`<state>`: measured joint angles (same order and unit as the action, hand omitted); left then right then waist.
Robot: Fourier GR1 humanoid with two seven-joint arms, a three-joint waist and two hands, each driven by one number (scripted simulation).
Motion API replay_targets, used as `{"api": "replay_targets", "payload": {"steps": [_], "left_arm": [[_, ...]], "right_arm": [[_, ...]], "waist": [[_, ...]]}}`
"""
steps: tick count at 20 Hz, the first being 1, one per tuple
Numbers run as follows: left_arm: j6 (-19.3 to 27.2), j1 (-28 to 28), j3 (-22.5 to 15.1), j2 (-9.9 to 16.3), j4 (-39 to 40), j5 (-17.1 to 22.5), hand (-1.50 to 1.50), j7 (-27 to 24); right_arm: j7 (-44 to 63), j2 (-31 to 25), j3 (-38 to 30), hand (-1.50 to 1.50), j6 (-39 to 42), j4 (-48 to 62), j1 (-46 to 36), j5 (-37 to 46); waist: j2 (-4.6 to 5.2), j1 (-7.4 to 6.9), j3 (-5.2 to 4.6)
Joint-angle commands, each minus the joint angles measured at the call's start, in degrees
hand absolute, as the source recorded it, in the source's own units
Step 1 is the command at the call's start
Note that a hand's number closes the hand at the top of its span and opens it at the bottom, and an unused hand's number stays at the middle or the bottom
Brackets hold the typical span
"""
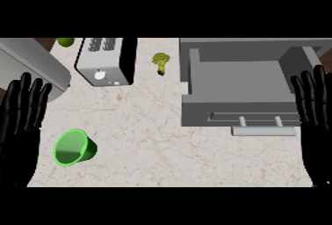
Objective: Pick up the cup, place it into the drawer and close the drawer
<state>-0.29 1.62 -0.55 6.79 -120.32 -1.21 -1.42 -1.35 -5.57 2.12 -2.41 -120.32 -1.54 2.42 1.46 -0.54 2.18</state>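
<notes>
At the far left the left hand (23, 118) stands along the table's (149, 132) left edge, palm flat, fingers (26, 88) straight, slightly apart and pointing away, holding nothing. Just beside it, near the table's front edge, the green cup (73, 147) stands upright with its open mouth facing up; it does not touch the hand. Behind it a grey rounded appliance (35, 66) cuts across the back left corner, and a toaster (106, 60) stands at the back edge. A wide stretch of bare marble lies between the cup and the drawer. A small piece of broccoli (160, 61) sits near the back, just left of the drawer (240, 83), which is pulled open, its handle (262, 127) toward the front. The right hand (314, 110) stands at the right edge, beside the drawer, fingers (304, 92) straight and parted.
</notes>
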Motion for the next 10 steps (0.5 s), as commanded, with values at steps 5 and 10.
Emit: {"api": "replay_targets", "payload": {"steps": [5, 10], "left_arm": [[-18.34, 5.83, 6.67, 8.44, -0.28, 19.53, -1.5, -6.15], [-21.2, 7.74, 12.82, 10.03, 8.11, 36.03, -1.5, 3.51]], "right_arm": [[-0.4, 0.22, 0.34, -1.5, 1.42, 0.44, 0.84, -1.61], [6.68, -2.71, 1.94, -1.5, 6.09, 4.16, -0.33, -4.15]], "waist": [[-1.64, -0.32, -2.3], [-1.39, -0.25, -2.27]]}}
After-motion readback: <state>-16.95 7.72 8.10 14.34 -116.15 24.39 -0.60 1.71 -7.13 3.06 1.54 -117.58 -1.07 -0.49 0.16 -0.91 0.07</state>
